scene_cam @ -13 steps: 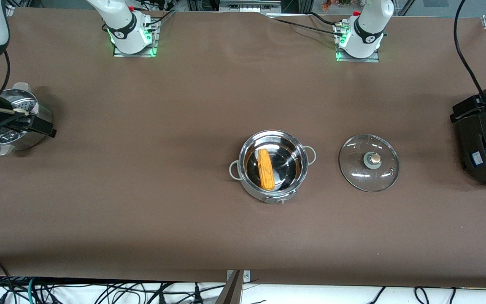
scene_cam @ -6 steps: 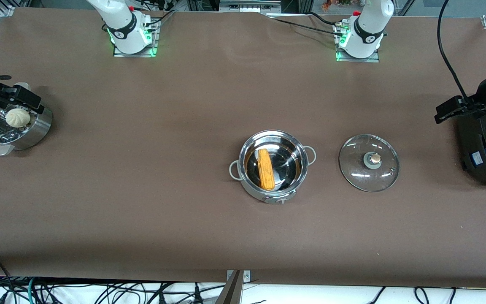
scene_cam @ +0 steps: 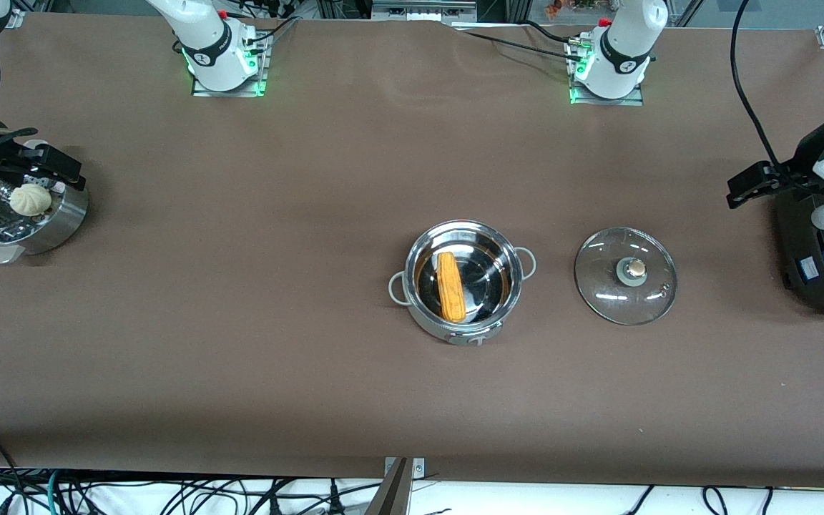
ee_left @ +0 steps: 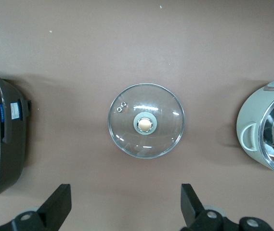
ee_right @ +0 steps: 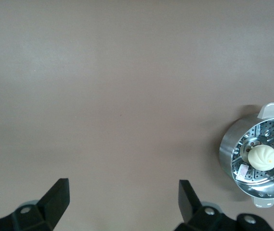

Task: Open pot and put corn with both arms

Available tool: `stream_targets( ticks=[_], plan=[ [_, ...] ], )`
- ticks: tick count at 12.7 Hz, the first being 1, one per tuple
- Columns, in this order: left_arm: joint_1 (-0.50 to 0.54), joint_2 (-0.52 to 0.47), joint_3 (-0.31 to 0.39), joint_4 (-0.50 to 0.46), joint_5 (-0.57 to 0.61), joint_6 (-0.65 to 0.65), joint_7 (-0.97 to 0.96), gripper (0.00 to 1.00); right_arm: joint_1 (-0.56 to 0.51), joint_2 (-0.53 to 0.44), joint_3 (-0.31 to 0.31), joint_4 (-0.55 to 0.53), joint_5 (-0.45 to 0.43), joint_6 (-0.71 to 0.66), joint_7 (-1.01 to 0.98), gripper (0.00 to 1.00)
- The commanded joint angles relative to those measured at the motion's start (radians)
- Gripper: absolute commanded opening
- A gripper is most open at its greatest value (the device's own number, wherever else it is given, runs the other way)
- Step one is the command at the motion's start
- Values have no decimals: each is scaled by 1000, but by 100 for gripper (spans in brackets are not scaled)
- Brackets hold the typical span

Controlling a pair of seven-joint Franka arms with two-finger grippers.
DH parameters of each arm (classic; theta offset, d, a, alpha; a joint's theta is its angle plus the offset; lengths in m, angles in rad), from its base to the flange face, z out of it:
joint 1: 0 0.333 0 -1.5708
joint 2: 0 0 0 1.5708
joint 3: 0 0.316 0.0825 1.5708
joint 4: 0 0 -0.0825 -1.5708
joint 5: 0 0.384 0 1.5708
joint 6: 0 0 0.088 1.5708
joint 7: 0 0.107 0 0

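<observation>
Desk (scene_cam: 254, 343): wide, flat, covered w/ matte brown cloth, faint creases.

Rice cooker (scene_cam: 823, 250): black, rounded, glossy top, at the left arm's end of the desk; also seen in the left wrist view (ee_left: 2, 139).

Pot (scene_cam: 463, 281): round, shiny stainless steel, mirror-like inside, two small pale loop handles, near mid-desk. Open, no lid on it. In the left wrist view its rim and one handle show at the edge (ee_left: 267, 130).

Glass lid (scene_cam: 625, 276): clear disc w/ steel rim, tan knob on a grey collar, small vent near the rim. Lies flat on the desk, knob up, beside the pot toward the left arm's end, not touching it. Centred in the left wrist view (ee_left: 146, 120).

Steamer basket (scene_cam: 22, 222): perforated steel, pale tabs, at the right arm's end; also in the right wrist view (ee_right: 261, 161).

Left gripper (scene_cam: 752, 184): black, up over the desk by the rice cooker; fingers (ee_left: 57, 207) wide apart, holding nothing.

Right gripper (scene_cam: 51, 168): black, over the steamer basket's rim; fingers (ee_right: 57, 197) wide apart, nothing between them.

Corn (scene_cam: 450, 287): one yellow-orange cob, elongated, bumpy kernel rows, lying inside the pot on its floor, lengthwise toward the front camera, lower end against the pot wall.

Bun (scene_cam: 30, 199): round, white, pleated top, matte, in the steamer basket (ee_right: 262, 157).
</observation>
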Motion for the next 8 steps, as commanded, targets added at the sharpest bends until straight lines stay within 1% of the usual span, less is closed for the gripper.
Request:
stream_targets(
  ticks=[1,8],
  plan=[
    [-10,-17,9,-1,-4,-15,-5,100,-11,31,-4,49,-5,-30,-19,100],
    [-7,-17,6,-3,-6,-19,-3,100,-11,38,-4,49,2,-27,-18,100]
  ],
)
